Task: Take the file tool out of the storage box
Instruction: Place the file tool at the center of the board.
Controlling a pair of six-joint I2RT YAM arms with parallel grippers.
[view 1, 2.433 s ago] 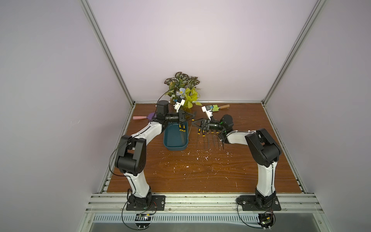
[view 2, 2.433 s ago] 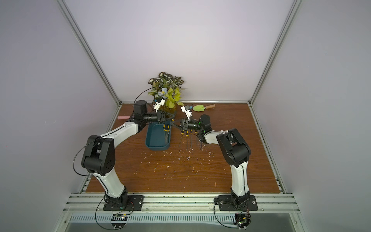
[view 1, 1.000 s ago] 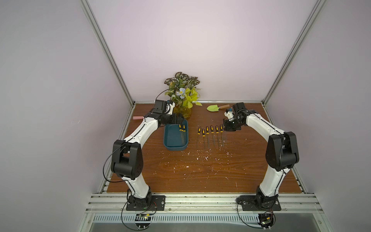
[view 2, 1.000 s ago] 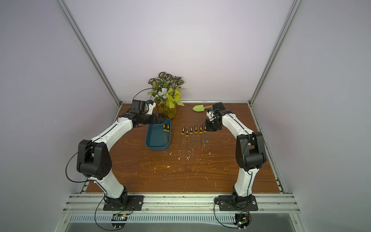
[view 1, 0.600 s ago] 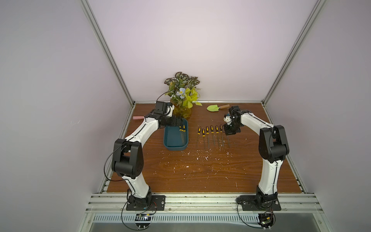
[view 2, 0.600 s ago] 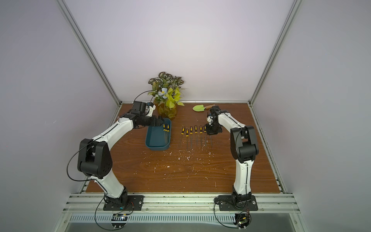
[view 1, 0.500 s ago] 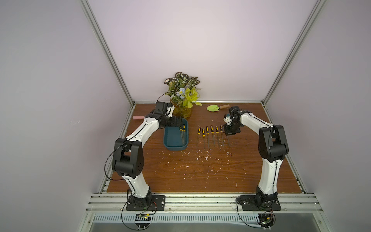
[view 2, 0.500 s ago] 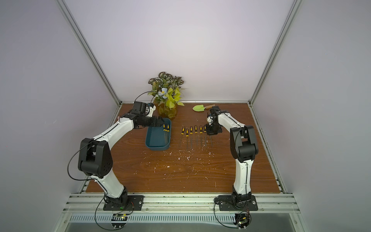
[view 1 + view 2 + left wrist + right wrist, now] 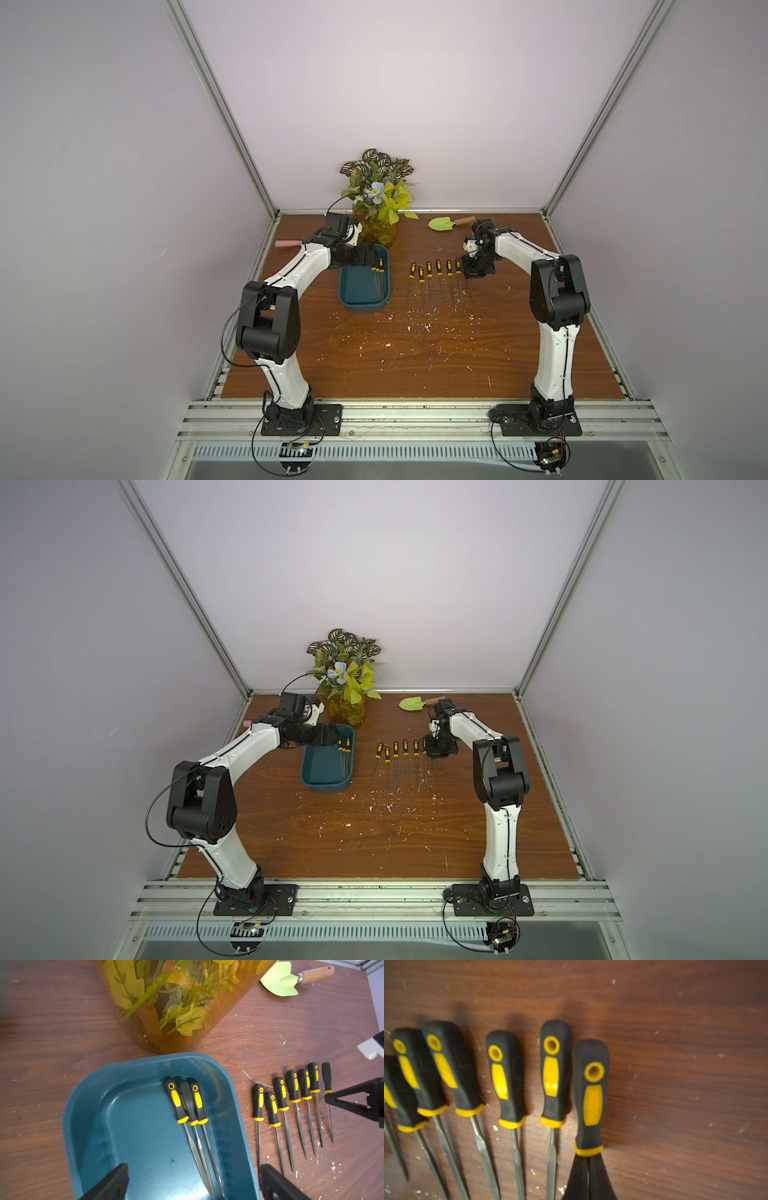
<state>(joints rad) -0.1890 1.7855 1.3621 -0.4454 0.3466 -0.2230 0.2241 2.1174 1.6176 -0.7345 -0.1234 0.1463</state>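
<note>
Nearest the arm bases, the brown table (image 9: 374, 365) is bare wood scattered with white flecks (image 9: 415, 328). Past them, on the robot's left half, sits the storage box (image 9: 360, 308), a dark teal tub with rounded corners lying lengthwise away from the bases. Inside it, along the wall on the robot's right side, three files (image 9: 188, 1103) lie touching side by side, with their tips toward the bases and their black-and-yellow handles toward the far end. The left pincer (image 9: 193, 1168) hangs above the box with its jaws wide and nothing between them. In the left wrist view one finger (image 9: 112, 1184) stands over the box floor and the other just outside that right-hand wall.

Beside the box, six files (image 9: 429, 267) lie in a parallel row on the table, handles far and tips near. At the row's right end the right pincer (image 9: 588, 1161) is closed on a seventh file (image 9: 591, 1095), gripping the thin shaft directly below the handle's yellow collar. Its handle is just beside its neighbour's. I cannot tell whether this file rests on the wood or is slightly raised.

Farther back, an amber glass vase (image 9: 376, 235) of leaves stands just behind the box's far end. A green trowel (image 9: 441, 224) with a wooden handle lies near the back wall, and a pink object (image 9: 286, 244) lies at the table's left edge.
</note>
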